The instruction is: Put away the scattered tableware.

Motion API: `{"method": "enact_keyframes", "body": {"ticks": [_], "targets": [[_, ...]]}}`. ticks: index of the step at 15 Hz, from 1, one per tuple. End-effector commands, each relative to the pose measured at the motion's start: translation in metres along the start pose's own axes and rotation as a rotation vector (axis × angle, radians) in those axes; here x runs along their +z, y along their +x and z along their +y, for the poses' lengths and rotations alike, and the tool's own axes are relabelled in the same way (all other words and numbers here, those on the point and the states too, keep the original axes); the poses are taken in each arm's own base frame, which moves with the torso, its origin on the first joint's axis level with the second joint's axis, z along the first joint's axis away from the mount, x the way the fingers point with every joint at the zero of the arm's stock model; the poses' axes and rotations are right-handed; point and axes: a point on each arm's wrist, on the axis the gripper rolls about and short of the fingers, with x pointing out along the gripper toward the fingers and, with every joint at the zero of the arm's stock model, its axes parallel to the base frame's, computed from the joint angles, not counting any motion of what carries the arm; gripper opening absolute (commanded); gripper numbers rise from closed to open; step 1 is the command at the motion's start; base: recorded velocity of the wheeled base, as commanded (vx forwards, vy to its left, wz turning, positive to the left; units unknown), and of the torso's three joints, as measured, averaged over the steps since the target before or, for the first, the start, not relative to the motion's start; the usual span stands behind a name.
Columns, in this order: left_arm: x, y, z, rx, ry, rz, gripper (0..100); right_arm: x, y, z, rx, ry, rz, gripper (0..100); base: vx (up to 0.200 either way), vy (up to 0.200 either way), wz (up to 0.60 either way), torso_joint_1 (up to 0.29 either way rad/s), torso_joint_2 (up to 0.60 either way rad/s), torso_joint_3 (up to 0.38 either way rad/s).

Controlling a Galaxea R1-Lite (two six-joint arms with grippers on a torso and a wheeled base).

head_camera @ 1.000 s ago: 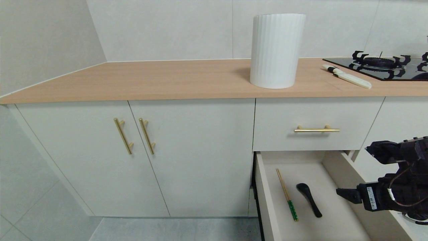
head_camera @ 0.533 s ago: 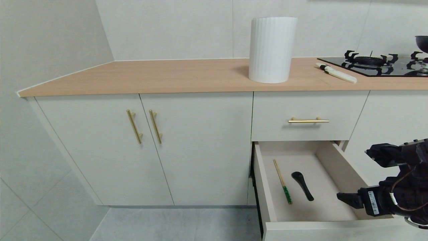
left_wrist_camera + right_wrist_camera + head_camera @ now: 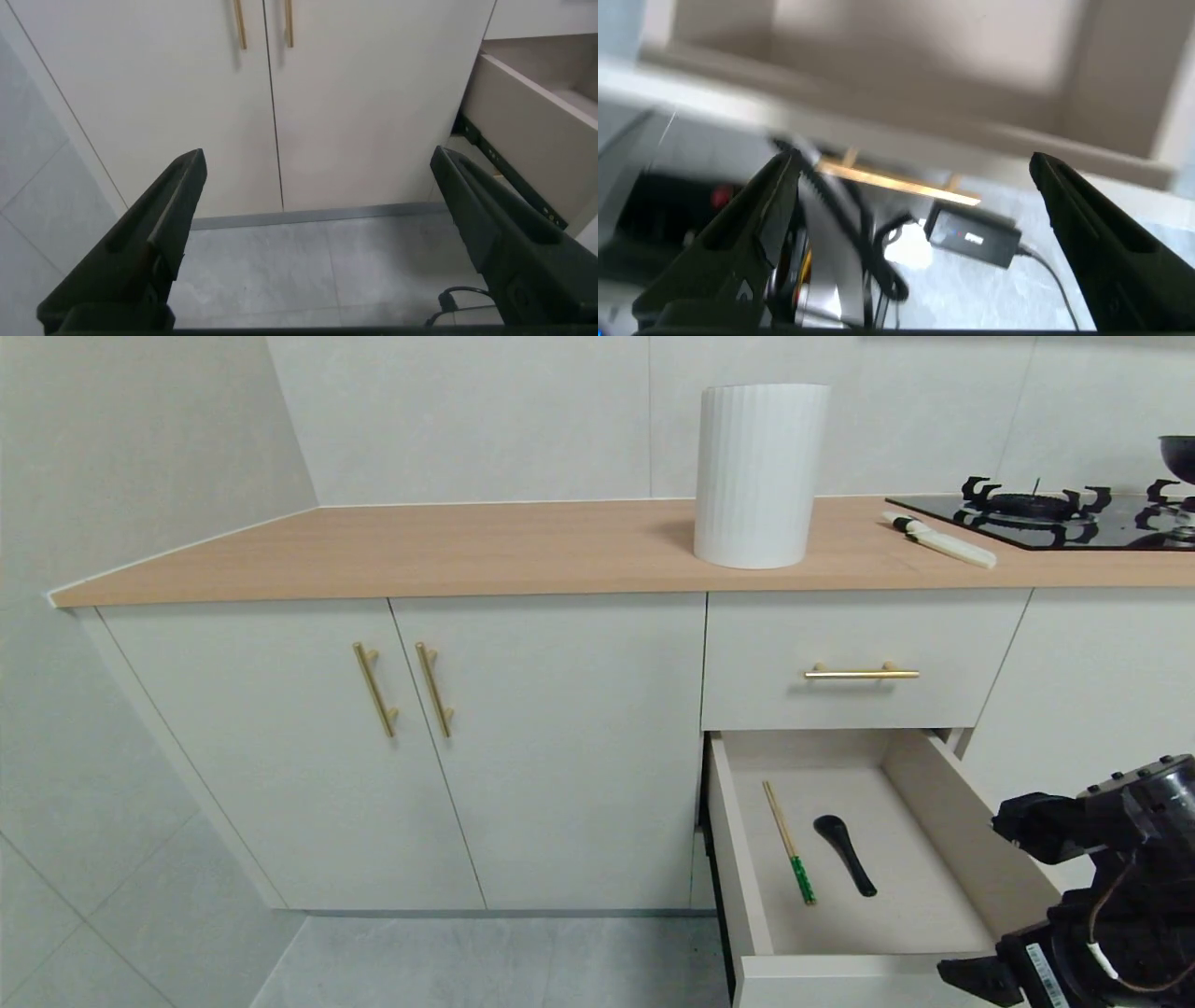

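The right gripper (image 3: 971,896), a black two-fingered claw of hard plastic, is seen low at the robot's right side. Its jaws are spread wide apart and nothing is held between them. It is turned on its side, so that one finger (image 3: 1032,823) is set above and the other below, both pointed toward the robot's left. Behind the fingers a black wrist (image 3: 1144,859) is seen, with thin cables looped along it. The left gripper (image 3: 315,163), black and of the same two-fingered build, is likewise opened wide and empty, and is pointed forward and level.
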Motion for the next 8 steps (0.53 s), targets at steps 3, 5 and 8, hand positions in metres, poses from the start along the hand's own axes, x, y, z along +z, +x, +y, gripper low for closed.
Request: {"method": "enact_keyframes", "body": {"ticks": [3, 5, 8], "targets": [[0.0, 0.0, 0.0, 0.0, 0.001, 0.001, 100, -0.005, 0.017, 0.012, 0.02, -0.052, 0.093, 100, 0.0, 0.0, 0.0, 0.0, 0.0, 0.0], [0.0, 0.0, 0.0, 0.0, 0.0, 0.001, 100, -0.006, 0.029, 0.013, 0.01, -0.054, 0.143, 100, 0.0, 0.0, 0.0, 0.0, 0.0, 0.0], [0.0, 0.0, 0.0, 0.0, 0.0, 0.001, 100, -0.006, 0.039, 0.014, -0.004, -0.057, 0.184, 100, 0.0, 0.0, 0.0, 0.0, 0.0, 0.0]]}}
